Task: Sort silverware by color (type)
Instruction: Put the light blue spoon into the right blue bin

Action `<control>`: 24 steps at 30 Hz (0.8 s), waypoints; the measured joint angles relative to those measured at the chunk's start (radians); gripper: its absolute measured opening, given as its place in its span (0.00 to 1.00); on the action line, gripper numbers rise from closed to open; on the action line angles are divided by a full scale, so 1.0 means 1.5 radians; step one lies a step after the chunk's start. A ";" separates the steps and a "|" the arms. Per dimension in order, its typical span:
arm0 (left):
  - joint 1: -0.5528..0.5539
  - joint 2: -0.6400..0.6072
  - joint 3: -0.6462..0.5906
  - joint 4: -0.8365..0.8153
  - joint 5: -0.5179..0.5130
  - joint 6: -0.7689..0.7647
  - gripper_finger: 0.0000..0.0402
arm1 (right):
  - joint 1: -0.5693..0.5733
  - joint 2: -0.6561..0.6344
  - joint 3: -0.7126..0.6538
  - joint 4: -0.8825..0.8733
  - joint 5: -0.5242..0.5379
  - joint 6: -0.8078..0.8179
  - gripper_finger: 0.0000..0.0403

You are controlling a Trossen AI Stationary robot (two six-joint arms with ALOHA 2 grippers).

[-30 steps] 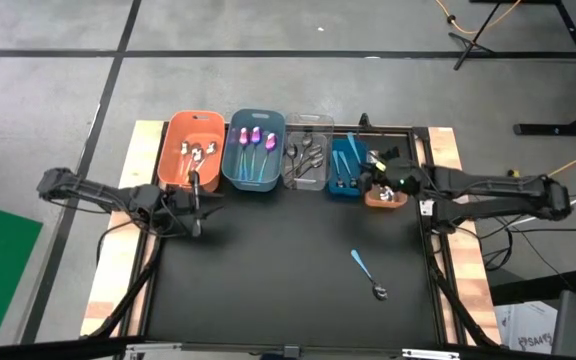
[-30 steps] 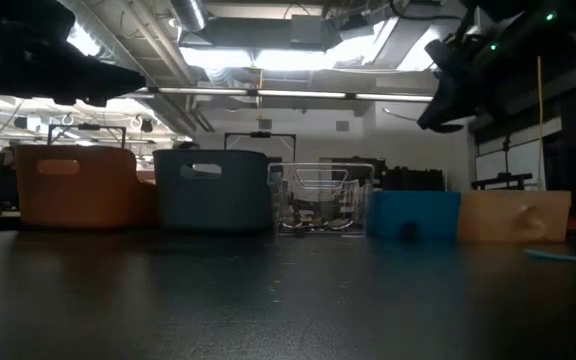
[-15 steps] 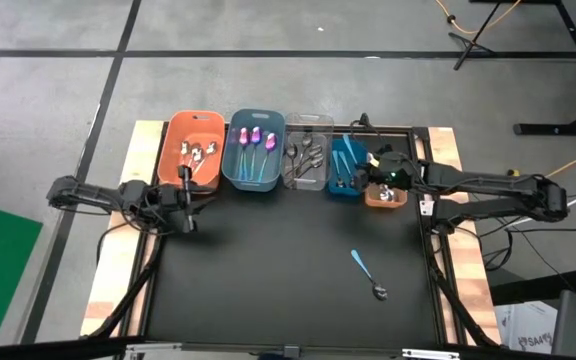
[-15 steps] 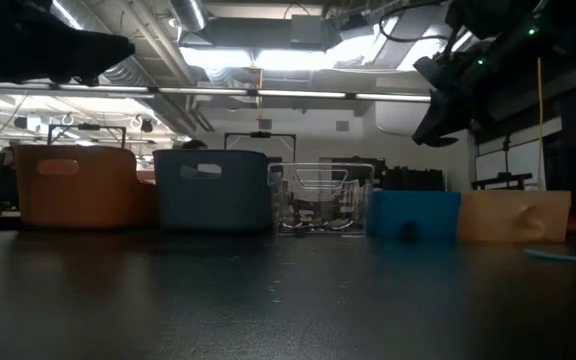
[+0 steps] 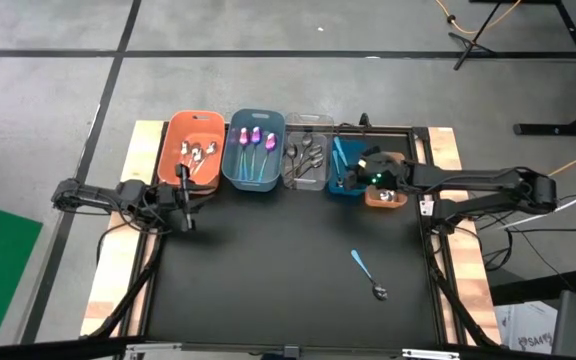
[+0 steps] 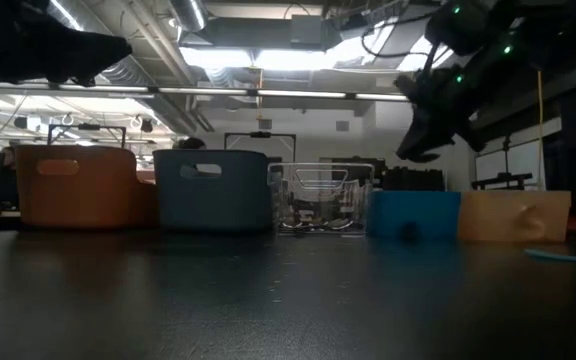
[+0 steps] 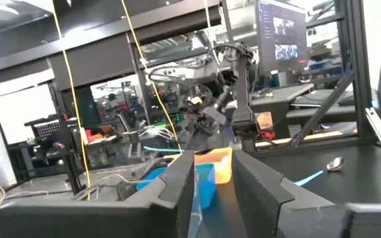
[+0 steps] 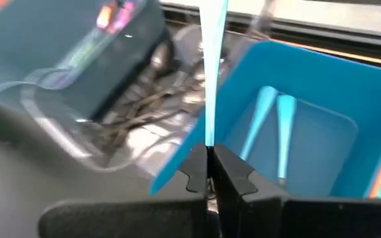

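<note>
The right gripper has shifted left and is now hovering over the blue rectangular plastic bin, fingers pinching a slim light-blue-handled utensil whose long axis is pointing away from the fingers. The left gripper is waiting near the orange bin, fingers apart and empty.

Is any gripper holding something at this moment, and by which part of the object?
The right gripper, above the blue bin, is shut on a blue-handled utensil, gripping its handle. The left gripper is open and holds nothing.
</note>
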 joint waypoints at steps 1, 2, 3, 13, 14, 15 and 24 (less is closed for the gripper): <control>0.000 0.000 0.000 -0.002 0.000 -0.003 0.24 | 0.000 0.012 0.000 -0.001 0.011 0.000 0.00; 0.000 0.000 0.000 -0.007 0.001 -0.008 0.24 | -0.001 0.023 0.000 -0.001 0.020 0.000 0.00; 0.000 0.000 0.000 -0.012 0.002 -0.015 0.24 | -0.001 0.035 0.000 -0.002 0.027 0.000 0.00; 0.000 0.000 0.000 -0.023 0.004 -0.022 0.24 | -0.054 0.151 0.000 -0.003 0.047 0.000 0.00; 0.000 0.000 0.000 -0.025 0.004 -0.022 0.24 | -0.062 0.157 0.000 0.000 0.042 0.000 0.00; 0.000 0.000 0.000 -0.026 0.004 -0.022 0.24 | -0.069 0.163 0.000 0.000 0.035 -0.001 0.00; -0.001 0.000 0.000 -0.054 0.005 -0.049 0.24 | -0.082 0.175 0.000 0.003 0.009 -0.001 0.00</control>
